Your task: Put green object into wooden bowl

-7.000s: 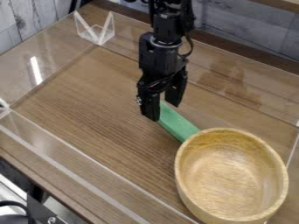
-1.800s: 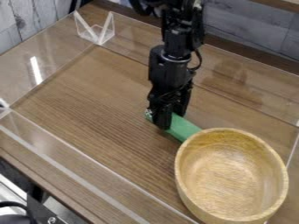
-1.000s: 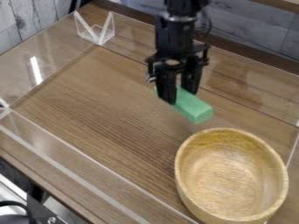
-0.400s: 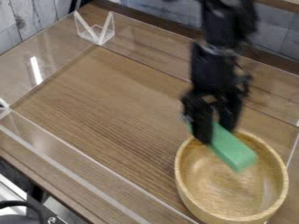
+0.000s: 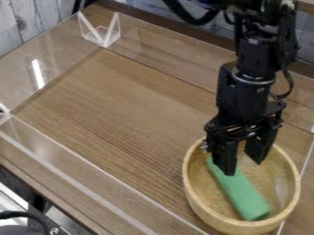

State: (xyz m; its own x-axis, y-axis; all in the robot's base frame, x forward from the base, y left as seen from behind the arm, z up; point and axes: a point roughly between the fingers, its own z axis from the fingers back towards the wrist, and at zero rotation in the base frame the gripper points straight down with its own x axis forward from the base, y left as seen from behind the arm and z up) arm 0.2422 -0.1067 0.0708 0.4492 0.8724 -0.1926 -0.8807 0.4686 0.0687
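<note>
The wooden bowl (image 5: 193,202) sits at the front right of the table. The green object (image 5: 243,195), a mint green bar, lies slanted inside the bowl, its upper end just under the fingertips. My gripper (image 5: 240,162) points down over the bowl's far half. Its black fingers (image 5: 216,158) are spread wider than the bar and stand open, with no visible grip on it. The arm hides the bowl's far rim.
Clear acrylic walls (image 5: 50,151) fence in the wood-grain tabletop (image 5: 110,101). A small clear plastic stand (image 5: 98,30) is at the back left corner. The bowl lies close to the right wall and the front edge.
My gripper carried the green object to the right and toward the front, over the bowl, and lowered. The fingers have spread apart and the bar now lies in the bowl.
</note>
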